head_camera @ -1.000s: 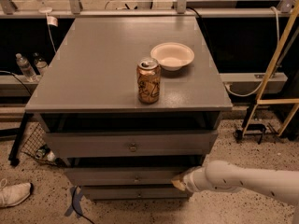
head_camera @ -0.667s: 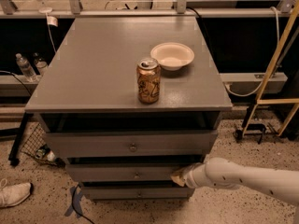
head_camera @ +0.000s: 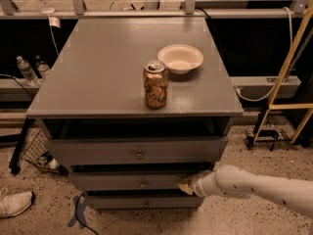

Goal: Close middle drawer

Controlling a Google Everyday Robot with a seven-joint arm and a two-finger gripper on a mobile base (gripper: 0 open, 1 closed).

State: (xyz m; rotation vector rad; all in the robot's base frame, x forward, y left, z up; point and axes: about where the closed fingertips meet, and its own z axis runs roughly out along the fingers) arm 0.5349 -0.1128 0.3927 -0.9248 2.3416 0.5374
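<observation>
The grey cabinet (head_camera: 98,67) has three drawers. The middle drawer (head_camera: 122,182) has a low flat front with a small round knob (head_camera: 143,183) and sticks out slightly, with a thin dark gap above it. My gripper (head_camera: 186,185) is at the right end of this front and touches it, at the tip of the white arm (head_camera: 254,186) coming from the lower right. The top drawer (head_camera: 98,152), with a bigger knob (head_camera: 139,154), is pulled out further. The bottom front (head_camera: 146,202) has a small knob.
A tan drink can (head_camera: 155,84) and a white bowl (head_camera: 180,58) stand on the cabinet top. A yellow frame (head_camera: 286,67) stands at the right. A white shoe (head_camera: 13,203) and a wire basket (head_camera: 36,151) lie on the floor at the left, with bottles (head_camera: 27,70) behind.
My gripper has moved slightly up and left against the middle drawer's front. The drawer front sits a little further in than a second ago.
</observation>
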